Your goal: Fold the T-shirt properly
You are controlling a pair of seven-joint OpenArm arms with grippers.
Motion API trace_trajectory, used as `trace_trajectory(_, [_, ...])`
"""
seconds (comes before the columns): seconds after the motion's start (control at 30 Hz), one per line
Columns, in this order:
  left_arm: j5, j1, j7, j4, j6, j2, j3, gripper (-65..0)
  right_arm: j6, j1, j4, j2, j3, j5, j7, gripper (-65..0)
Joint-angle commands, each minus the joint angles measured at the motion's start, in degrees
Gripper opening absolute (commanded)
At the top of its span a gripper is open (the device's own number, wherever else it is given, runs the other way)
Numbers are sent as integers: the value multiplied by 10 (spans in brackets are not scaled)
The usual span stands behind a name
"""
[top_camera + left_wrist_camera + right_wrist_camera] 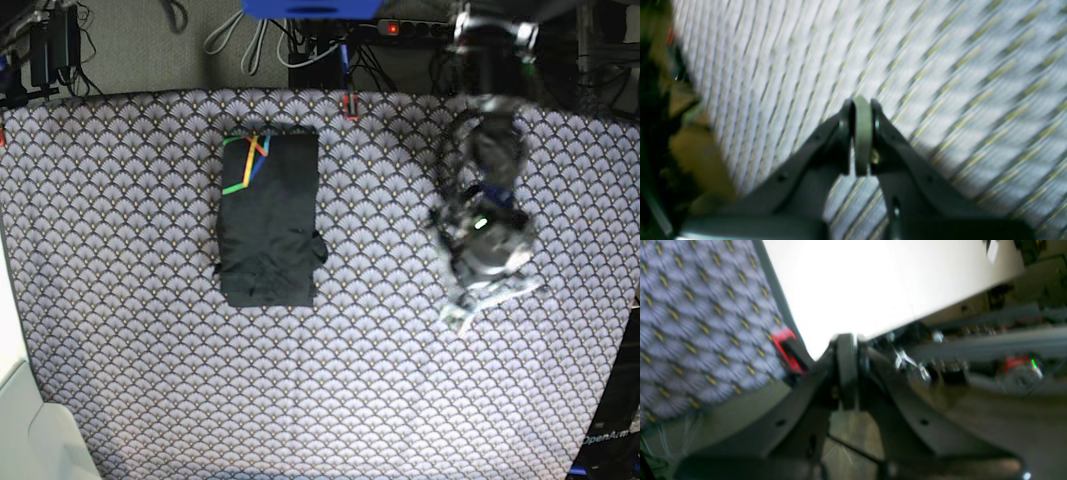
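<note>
The T-shirt [268,220] lies folded into a narrow charcoal-black rectangle on the tablecloth, left of centre in the base view, with its rainbow-line print at the top left corner. My left gripper [863,101] is shut with nothing between its pads and hangs over bare tablecloth. In the base view this blurred arm is at the right, its gripper [462,315] well apart from the shirt. My right gripper [846,338] is shut and empty beside the table's edge. It does not show in the base view. The shirt shows in neither wrist view.
The grey scallop-patterned tablecloth [130,330] covers the table. A red clamp [785,346] grips the table edge near my right gripper, and also shows at the back edge [350,103]. Cables and a power strip [400,27] lie behind the table.
</note>
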Motion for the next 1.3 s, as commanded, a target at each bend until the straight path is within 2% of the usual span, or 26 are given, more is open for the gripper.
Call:
trace_trajectory(0.0, [1, 10, -2, 34, 1, -9, -6, -647, -5, -15, 8, 2, 10, 2, 9, -650])
trace_trajectory(0.13, [0, 111, 13, 118, 1, -57, -33, -647, -5, -60, 7, -27, 26, 3, 9, -650])
trace_trajectory(0.23, [0, 193, 11, 131, 1, -80, -59, -647, -5, -91, -4, -34, 24, 4, 9, -650])
trace_trajectory(0.4, [-7, 295, 5, 131, 1, -80, -112, -647, -5, -101, -83, -28, 23, 3, 10, -650])
trace_trajectory(0.57, [-108, 381, -1, 129, 0, -81, -167, -647, -5, -115, -206, 4, 16, 3, 21, -650])
trace_trajectory(0.63, [-153, 414, -25, 129, -7, -80, -196, -647, -5, -124, -255, 6, 5, 3, 54, -650])
trace_trajectory(0.77, [-219, 488, -78, 116, -52, -71, -238, -647, -5, -143, -361, 7, -21, 2, 130, -650])
trace_trajectory(0.83, [-229, 513, -109, 87, -68, -58, -248, -647, -5, -143, -423, 11, -35, 2, 150, -650])
trace_trajectory(0.9, [-226, 524, -145, 39, -78, -41, -246, -647, -5, -137, -498, 29, -58, 2, 158, -650])
trace_trajectory(1.07, [-226, 516, -242, -106, -79, -8, -246, -647, -5, -88, -718, 80, -137, 2, 180, -650])
trace_trajectory(1.2, [-225, 464, -328, -264, -77, -9, -210, -647, -5, -60, -829, 90, -192, 3, 284, -650])
trace_trajectory(1.27, [-213, 428, -369, -362, -74, -17, -184, -647, -5, -57, -860, 89, -242, 3, 326, -650])
